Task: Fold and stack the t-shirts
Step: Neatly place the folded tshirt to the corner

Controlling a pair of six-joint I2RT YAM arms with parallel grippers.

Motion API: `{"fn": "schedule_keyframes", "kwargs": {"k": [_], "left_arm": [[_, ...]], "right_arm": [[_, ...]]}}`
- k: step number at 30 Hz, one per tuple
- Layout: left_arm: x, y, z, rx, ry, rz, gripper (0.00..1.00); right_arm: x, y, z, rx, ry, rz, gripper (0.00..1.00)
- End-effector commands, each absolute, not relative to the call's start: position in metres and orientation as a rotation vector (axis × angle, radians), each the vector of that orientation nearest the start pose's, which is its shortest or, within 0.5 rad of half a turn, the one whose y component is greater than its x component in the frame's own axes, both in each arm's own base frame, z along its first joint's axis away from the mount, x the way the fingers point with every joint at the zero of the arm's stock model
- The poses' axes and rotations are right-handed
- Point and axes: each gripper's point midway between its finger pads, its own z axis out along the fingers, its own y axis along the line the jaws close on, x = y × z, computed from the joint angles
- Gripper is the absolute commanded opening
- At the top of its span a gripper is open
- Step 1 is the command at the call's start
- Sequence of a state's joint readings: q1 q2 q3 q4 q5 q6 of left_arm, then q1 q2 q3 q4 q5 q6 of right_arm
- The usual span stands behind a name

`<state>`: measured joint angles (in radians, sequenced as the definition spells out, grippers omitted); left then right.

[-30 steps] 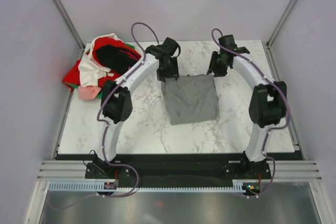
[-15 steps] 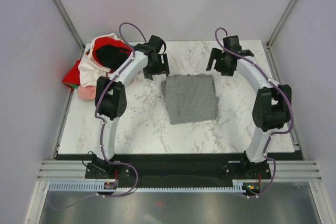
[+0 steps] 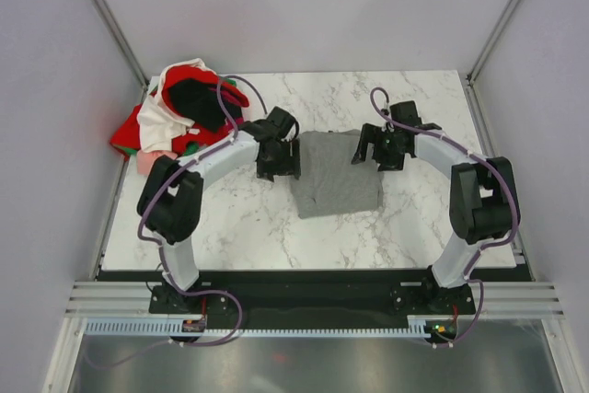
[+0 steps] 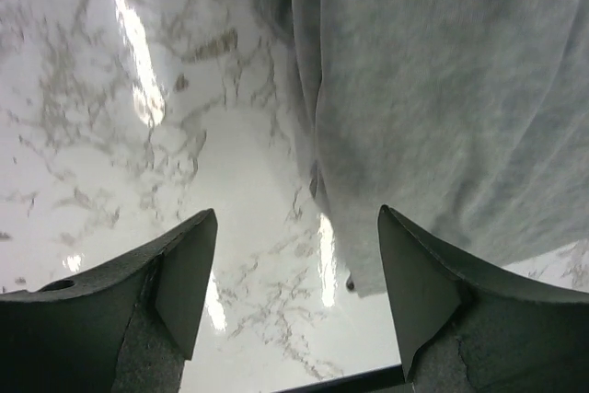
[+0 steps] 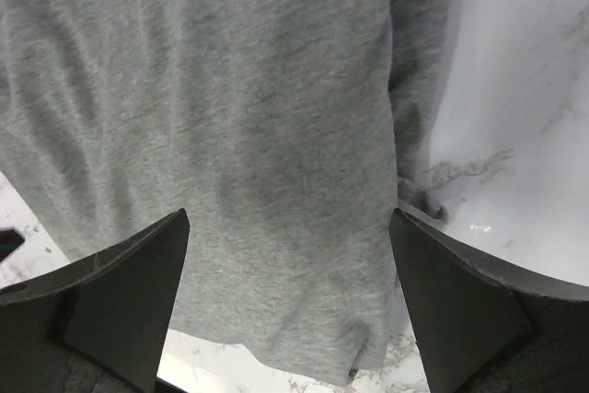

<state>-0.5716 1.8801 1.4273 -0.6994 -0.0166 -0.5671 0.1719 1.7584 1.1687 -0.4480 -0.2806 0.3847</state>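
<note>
A folded heather-grey t-shirt lies flat in the middle of the marble table. My left gripper hovers at its left edge, open and empty; in the left wrist view its fingers frame bare marble with the grey t-shirt to the right. Over the shirt's right far corner my right gripper stands wide open; the grey t-shirt fills the space between its fingers without being held. A heap of red, white, black, pink and green t-shirts sits at the far left corner.
The marble table is bounded by a black strip at the near edge and grey walls with metal posts on the sides. The heap overhangs the table's left edge.
Both grippers opened and let go of the grey shirt's far edge, lifted away, then came back down toward me beside the shirt's left and right sides. The shirt stayed folded.
</note>
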Motion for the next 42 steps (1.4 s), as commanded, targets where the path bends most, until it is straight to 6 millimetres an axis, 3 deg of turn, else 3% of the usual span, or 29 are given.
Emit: {"fn": "schedule_keyframes", "kwargs": {"k": [1, 3, 4, 6, 7, 10, 11, 13, 16, 23, 24, 25, 30, 34, 35, 36, 38, 42], "left_arm": [[0.332, -0.242, 0.131, -0.047, 2.585, -0.409, 0.78], [0.318, -0.231, 0.139, -0.056, 2.561, -0.402, 0.79], [0.312, -0.225, 0.162, -0.064, 2.498, -0.434, 0.79], [0.299, -0.211, 0.165, -0.074, 2.476, -0.408, 0.8], [0.292, -0.202, 0.184, -0.085, 2.415, -0.433, 0.8], [0.272, -0.184, 0.185, -0.102, 2.389, -0.423, 0.8], [0.265, -0.177, 0.198, -0.112, 2.343, -0.442, 0.8], [0.251, -0.165, 0.192, -0.127, 2.349, -0.424, 0.8], [0.232, -0.146, 0.205, -0.154, 2.285, -0.436, 0.8], [0.198, -0.112, 0.227, -0.176, 2.189, -0.433, 0.8], [0.193, -0.107, 0.226, -0.174, 2.192, -0.421, 0.8], [0.189, -0.103, 0.233, -0.178, 2.158, -0.439, 0.8], [0.176, -0.089, 0.243, -0.198, 2.086, -0.452, 0.8], [0.169, -0.082, 0.245, -0.198, 2.04, -0.468, 0.8], [0.167, -0.08, 0.245, -0.207, 2.033, -0.472, 0.8], [0.165, -0.08, 0.244, -0.208, 2.025, -0.486, 0.8], [0.165, -0.079, 0.245, -0.214, 2.014, -0.483, 0.8], [0.167, -0.078, 0.244, -0.218, 2.013, -0.477, 0.8]], "right_arm": [[0.394, 0.143, 0.07, 0.097, 2.558, 0.659, 0.98], [0.395, 0.144, 0.057, 0.101, 2.583, 0.668, 0.98], [0.396, 0.146, 0.053, 0.101, 2.587, 0.678, 0.98], [0.394, 0.147, 0.039, 0.111, 2.608, 0.685, 0.98], [0.393, 0.149, 0.035, 0.112, 2.613, 0.699, 0.98], [0.391, 0.155, 0.019, 0.117, 2.625, 0.752, 0.94], [0.389, 0.158, 0.013, 0.117, 2.635, 0.784, 0.91], [0.389, 0.16, 0.007, 0.113, 2.638, 0.803, 0.8], [0.386, 0.163, -0.001, 0.108, 2.651, 0.831, 0.7], [0.381, 0.171, -0.011, 0.11, 2.669, 0.859, 0.18], [0.38, 0.172, -0.012, 0.112, 2.674, 0.85, 0.04], [0.381, 0.168, -0.015, 0.125, 2.678, 0.815, 0.0], [0.384, 0.157, -0.011, 0.184, 2.663, 0.716, 0.0], [0.39, 0.15, 0.008, 0.176, 2.628, 0.65, 0.01], [0.394, 0.148, 0.019, 0.166, 2.605, 0.634, 0.3], [0.394, 0.146, 0.027, 0.148, 2.599, 0.624, 0.48], [0.397, 0.145, 0.051, 0.124, 2.566, 0.617, 0.72], [0.402, 0.144, 0.087, 0.107, 2.503, 0.605, 0.77]]}}
